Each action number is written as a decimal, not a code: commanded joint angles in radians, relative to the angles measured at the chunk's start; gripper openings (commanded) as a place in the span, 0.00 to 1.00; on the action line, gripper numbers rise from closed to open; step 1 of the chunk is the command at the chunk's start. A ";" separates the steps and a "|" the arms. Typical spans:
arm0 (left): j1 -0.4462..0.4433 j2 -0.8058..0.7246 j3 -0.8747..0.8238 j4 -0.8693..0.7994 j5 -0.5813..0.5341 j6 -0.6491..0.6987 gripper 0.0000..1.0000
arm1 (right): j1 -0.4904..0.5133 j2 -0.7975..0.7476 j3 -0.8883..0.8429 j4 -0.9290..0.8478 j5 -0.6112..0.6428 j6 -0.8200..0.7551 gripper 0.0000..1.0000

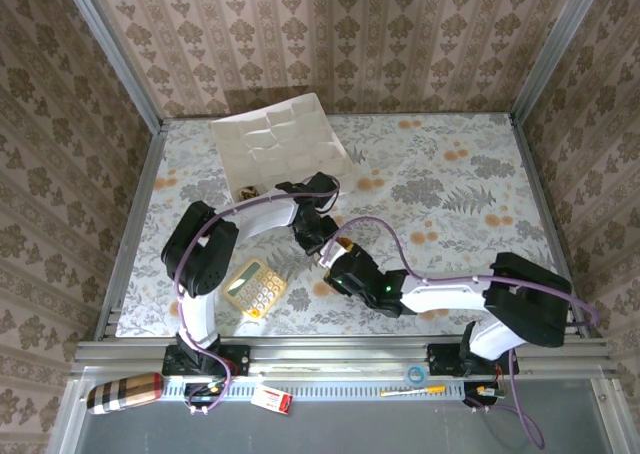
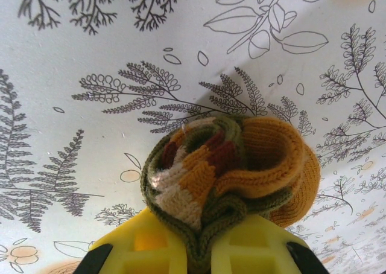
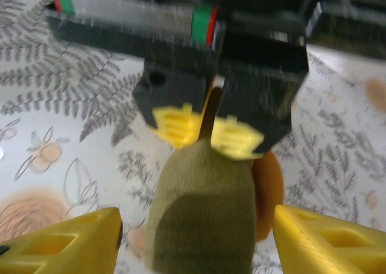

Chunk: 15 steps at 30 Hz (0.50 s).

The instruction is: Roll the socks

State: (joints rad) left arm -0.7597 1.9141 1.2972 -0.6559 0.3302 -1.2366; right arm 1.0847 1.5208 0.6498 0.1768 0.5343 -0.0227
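The olive green sock (image 2: pixel 235 171), with its orange toe and striped cuff, is bunched into a loose roll on the floral table. My left gripper (image 2: pixel 202 250) is shut on the roll's near edge, olive knit pinched between its yellow fingers (image 2: pixel 151 250). In the right wrist view the same sock (image 3: pixel 202 219) lies between my right gripper's (image 3: pixel 199 241) wide-apart fingers (image 3: pixel 66 241), which stand open and do not press it. The left gripper (image 3: pixel 205 129) pinches the sock's far end there. From above, both grippers meet at mid-table, left (image 1: pixel 322 242) and right (image 1: pixel 340 266), with a bit of orange sock (image 1: pixel 346 245) showing.
A yellow calculator (image 1: pixel 255 288) lies just left of the grippers. A white tray (image 1: pixel 280 139) sits at the back left, with a small brown item (image 1: pixel 250 190) at its near corner, too small to identify. A tan plaid roll (image 1: pixel 125 392) rests on the near rail.
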 commanded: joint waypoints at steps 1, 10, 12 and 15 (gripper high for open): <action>-0.012 0.083 -0.058 -0.213 -0.096 0.015 0.00 | -0.003 0.062 0.043 -0.015 0.099 -0.066 0.66; 0.012 0.028 -0.057 -0.179 -0.083 0.043 0.14 | -0.069 0.219 0.118 -0.128 0.026 0.060 0.21; 0.027 0.000 -0.069 -0.143 -0.068 0.050 0.24 | -0.085 0.219 0.101 -0.158 -0.028 0.111 0.08; 0.059 -0.041 -0.082 -0.089 -0.032 0.055 0.40 | -0.105 0.213 0.059 -0.180 -0.113 0.175 0.00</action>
State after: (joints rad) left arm -0.7231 1.8908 1.2686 -0.6327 0.3187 -1.2034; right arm 1.0275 1.6894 0.7662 0.1318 0.5190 0.0483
